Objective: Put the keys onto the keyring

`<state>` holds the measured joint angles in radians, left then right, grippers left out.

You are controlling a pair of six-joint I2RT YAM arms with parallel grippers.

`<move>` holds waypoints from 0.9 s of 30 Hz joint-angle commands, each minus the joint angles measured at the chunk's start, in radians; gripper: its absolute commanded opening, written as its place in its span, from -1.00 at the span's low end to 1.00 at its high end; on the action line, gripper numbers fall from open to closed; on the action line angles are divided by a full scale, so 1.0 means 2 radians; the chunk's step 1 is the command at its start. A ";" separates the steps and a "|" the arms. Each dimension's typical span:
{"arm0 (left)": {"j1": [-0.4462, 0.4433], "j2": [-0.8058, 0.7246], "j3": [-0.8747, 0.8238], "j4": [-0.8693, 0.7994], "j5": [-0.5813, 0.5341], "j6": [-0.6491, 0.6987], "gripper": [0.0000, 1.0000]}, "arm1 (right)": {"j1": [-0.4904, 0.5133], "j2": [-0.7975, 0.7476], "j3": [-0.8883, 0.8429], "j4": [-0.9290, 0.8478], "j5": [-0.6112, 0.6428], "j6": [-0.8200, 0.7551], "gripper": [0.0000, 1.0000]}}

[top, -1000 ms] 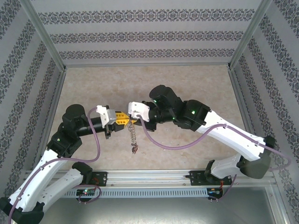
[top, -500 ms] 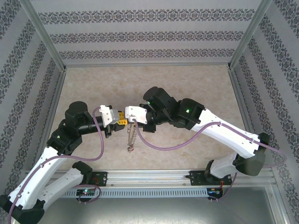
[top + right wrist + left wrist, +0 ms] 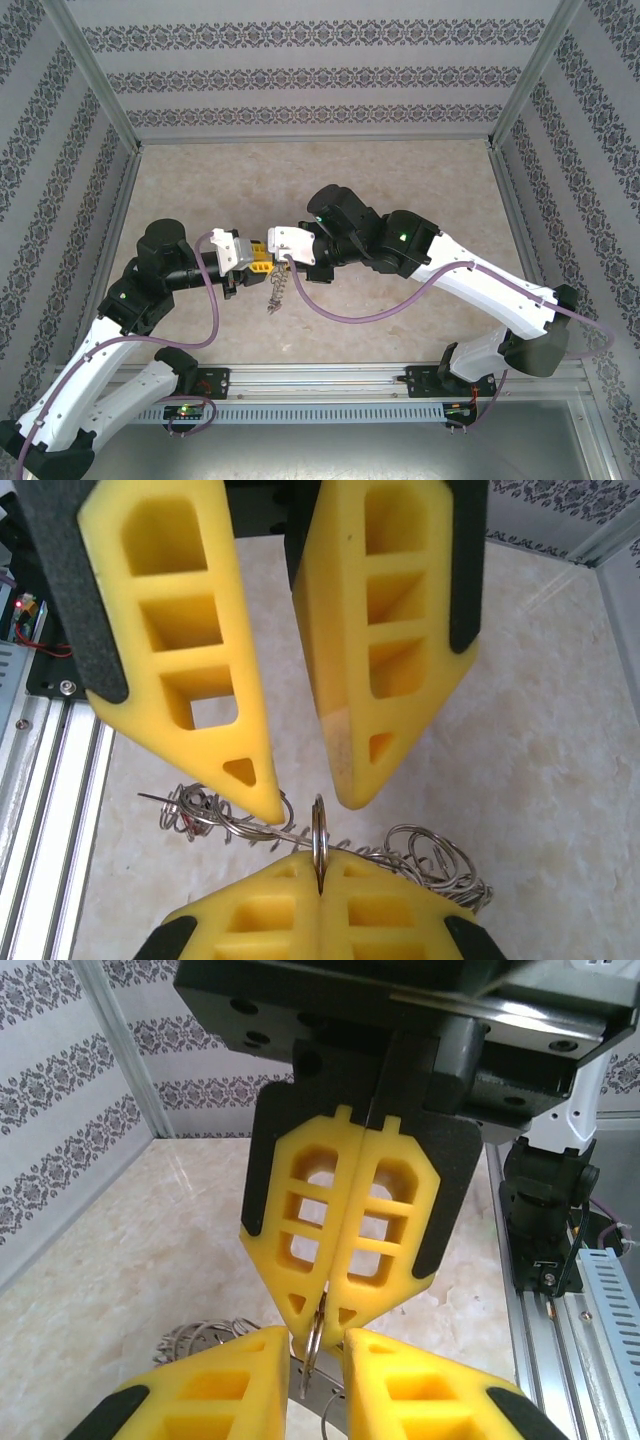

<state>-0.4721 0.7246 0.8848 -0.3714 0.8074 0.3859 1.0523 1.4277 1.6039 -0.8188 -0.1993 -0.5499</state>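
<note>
grey keyring [image 3: 319,842] pinched in the clenched right gripper [image 3: 320,872], low centre of its wrist view;
left gripper [image 3: 310,802] slightly open, flanking the keyring's top without touching

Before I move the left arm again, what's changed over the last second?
The left gripper and right gripper both came down a little. The chain dangling below them swung left, its end now higher. Unchanged: they meet tip to tip, the right one shut on the ring. The left fingers stand slightly apart now; they just opened a little.
</note>
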 commanded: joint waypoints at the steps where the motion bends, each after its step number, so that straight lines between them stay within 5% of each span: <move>1: -0.007 0.003 0.000 -0.015 0.002 0.006 -0.56 | 0.008 -0.006 0.018 0.016 -0.014 -0.003 -1.00; 10: -0.008 0.019 0.004 -0.010 0.001 0.009 -0.57 | 0.009 -0.004 0.016 0.020 -0.028 -0.001 -1.00; 13: -0.008 0.019 0.003 -0.010 0.003 0.008 -1.00 | 0.009 -0.003 0.015 0.020 -0.029 0.000 -1.00; 16: -0.009 0.014 0.002 -0.008 0.003 0.007 -1.00 | 0.009 -0.004 0.014 0.020 -0.029 0.001 -1.00; 21: -0.009 -0.006 -0.012 0.035 0.019 -0.020 -1.00 | 0.007 -0.016 -0.006 0.034 -0.030 0.015 -0.50; 27: -0.008 -0.013 -0.035 0.139 0.056 -0.091 -1.00 | 0.002 -0.035 -0.035 0.052 -0.031 0.034 -0.49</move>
<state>-0.4835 0.7177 0.8318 -0.2741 0.8547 0.2962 1.0576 1.3884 1.5597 -0.7574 -0.2344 -0.5182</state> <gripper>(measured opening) 0.052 0.266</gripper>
